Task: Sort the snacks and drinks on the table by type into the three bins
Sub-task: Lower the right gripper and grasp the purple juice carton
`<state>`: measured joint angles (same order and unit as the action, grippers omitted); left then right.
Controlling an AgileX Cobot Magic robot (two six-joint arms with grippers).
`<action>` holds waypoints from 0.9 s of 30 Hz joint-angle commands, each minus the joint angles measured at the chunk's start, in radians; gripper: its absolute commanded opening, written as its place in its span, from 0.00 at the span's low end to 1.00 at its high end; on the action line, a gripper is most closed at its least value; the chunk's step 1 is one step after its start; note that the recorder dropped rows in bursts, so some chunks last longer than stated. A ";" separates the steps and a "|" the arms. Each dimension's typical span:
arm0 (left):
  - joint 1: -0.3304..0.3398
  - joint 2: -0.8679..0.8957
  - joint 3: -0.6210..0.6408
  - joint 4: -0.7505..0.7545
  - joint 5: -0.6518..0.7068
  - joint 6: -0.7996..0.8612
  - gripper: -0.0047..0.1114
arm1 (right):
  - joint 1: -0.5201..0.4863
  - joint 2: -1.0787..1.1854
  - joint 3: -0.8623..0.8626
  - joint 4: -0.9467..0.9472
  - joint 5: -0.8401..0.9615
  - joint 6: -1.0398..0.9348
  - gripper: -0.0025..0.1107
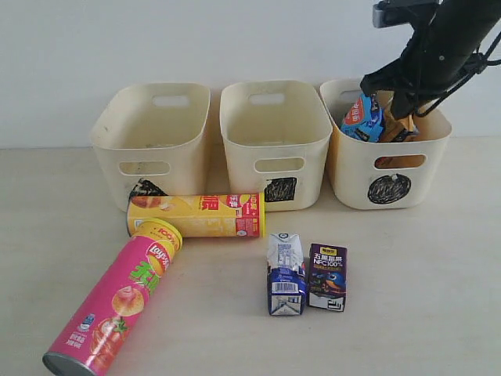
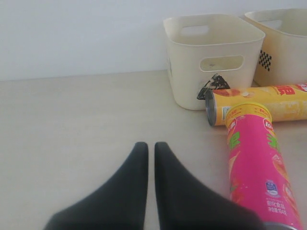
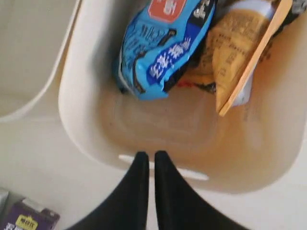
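Note:
The blue chip bag (image 1: 362, 117) and the orange bag (image 1: 401, 127) lie in the right bin (image 1: 387, 176), marked with a circle. My right gripper (image 3: 147, 155) hangs shut and empty over that bin's near rim (image 3: 76, 110), with the blue bag (image 3: 158, 48) and orange bag (image 3: 235, 52) beyond it. On the table (image 1: 407, 298) the yellow Lay's tube (image 1: 200, 215) and the pink tube (image 1: 117, 305) lie on their sides. The blue-and-white carton (image 1: 286, 274) and the purple carton (image 1: 327, 276) stand side by side. My left gripper (image 2: 147, 146) is shut over bare table, beside the pink tube (image 2: 259, 163).
The left bin (image 1: 153, 133), marked with a triangle, and the middle bin (image 1: 274, 141), marked with a square, hold nothing that shows. The yellow tube (image 2: 268, 103) lies right against the left bin (image 2: 211, 62). A white wall stands behind the bins.

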<state>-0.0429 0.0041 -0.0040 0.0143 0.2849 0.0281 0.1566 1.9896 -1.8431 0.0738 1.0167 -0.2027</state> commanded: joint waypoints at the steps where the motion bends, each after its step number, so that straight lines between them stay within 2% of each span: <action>1: 0.003 -0.004 0.004 -0.004 -0.004 -0.013 0.07 | -0.006 -0.023 -0.003 0.005 0.129 -0.013 0.02; 7: 0.003 -0.004 0.004 -0.004 -0.004 -0.013 0.07 | 0.033 -0.110 0.064 0.004 0.168 -0.029 0.02; 14: 0.003 -0.004 0.004 -0.004 -0.009 -0.013 0.07 | 0.106 -0.254 0.245 0.010 0.127 -0.031 0.02; 21: 0.003 -0.004 0.004 -0.004 -0.007 -0.013 0.07 | 0.212 -0.323 0.472 0.072 0.003 -0.047 0.02; 24: 0.003 -0.004 0.004 -0.004 -0.007 -0.013 0.07 | 0.292 -0.323 0.576 0.074 -0.104 -0.047 0.02; 27: 0.003 -0.004 0.004 -0.004 -0.007 -0.013 0.07 | 0.306 -0.323 0.616 0.082 -0.143 -0.035 0.02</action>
<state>-0.0429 0.0041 -0.0040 0.0143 0.2849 0.0281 0.4523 1.6798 -1.2587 0.1504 0.9196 -0.2424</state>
